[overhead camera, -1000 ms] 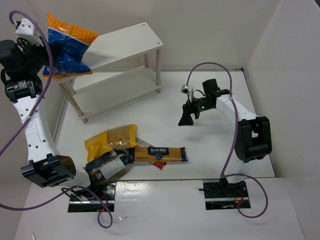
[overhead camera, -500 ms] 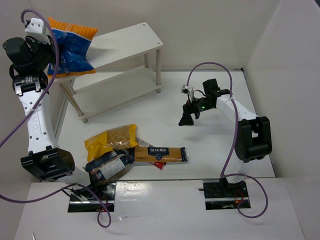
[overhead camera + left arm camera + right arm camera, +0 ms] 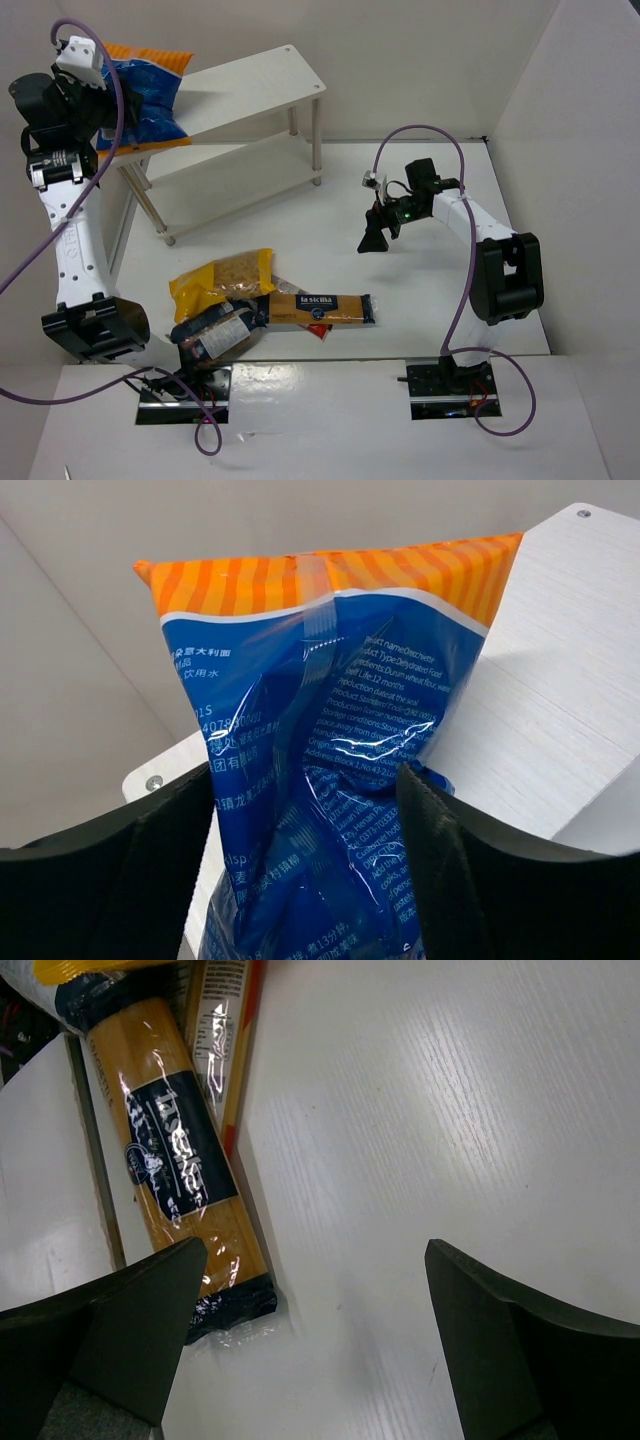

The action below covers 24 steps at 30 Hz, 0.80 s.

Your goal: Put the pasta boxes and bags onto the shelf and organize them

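The blue bag with the orange end (image 3: 140,95) lies on the left end of the white shelf's top board (image 3: 250,85). My left gripper (image 3: 98,105) stands at its near end. In the left wrist view the jaws are open, one on each side of that blue bag (image 3: 330,710), which rests on the shelf board (image 3: 560,680). The yellow-orange pasta box (image 3: 320,308) lies on the table beside a yellow bag (image 3: 225,275) and a dark bag (image 3: 210,335). My right gripper (image 3: 372,238) hangs open and empty above the table, right of the pasta box (image 3: 180,1160).
A thin clear packet with a red edge (image 3: 225,1020) lies partly under the box. The shelf's lower board (image 3: 240,180) shows between silver legs. White walls close in the table on the left, back and right.
The left arm has lowered the blue bag onto the shelf's top board and its jaws have opened. The right arm has not moved.
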Each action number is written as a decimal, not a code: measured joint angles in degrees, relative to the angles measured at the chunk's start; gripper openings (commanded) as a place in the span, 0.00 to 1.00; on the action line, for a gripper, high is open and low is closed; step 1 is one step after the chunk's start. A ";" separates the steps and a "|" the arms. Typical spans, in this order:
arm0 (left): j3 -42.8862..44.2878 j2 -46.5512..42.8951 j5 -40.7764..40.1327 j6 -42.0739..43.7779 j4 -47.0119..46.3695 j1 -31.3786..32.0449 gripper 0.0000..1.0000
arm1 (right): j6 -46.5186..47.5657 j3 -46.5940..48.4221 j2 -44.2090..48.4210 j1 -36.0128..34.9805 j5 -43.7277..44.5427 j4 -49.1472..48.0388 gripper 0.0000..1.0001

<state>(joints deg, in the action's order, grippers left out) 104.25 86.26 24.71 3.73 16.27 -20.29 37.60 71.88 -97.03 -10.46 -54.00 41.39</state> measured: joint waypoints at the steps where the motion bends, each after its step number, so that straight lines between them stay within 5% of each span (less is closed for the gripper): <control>1: 0.22 0.00 -0.04 0.37 0.24 0.00 0.81 | 0.07 0.00 0.00 0.00 -0.07 0.00 0.98; 17: 19.50 -1.64 -0.42 -2.67 9.44 0.11 0.97 | 0.83 0.00 0.00 0.00 -0.92 0.26 0.98; 24: 17.94 -6.64 0.24 -2.43 13.40 0.15 0.99 | 0.85 0.00 0.04 0.00 -1.14 0.31 0.98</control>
<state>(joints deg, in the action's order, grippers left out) 122.19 79.61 24.95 1.30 29.67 -20.14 38.46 71.88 -96.99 -10.46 -55.13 41.69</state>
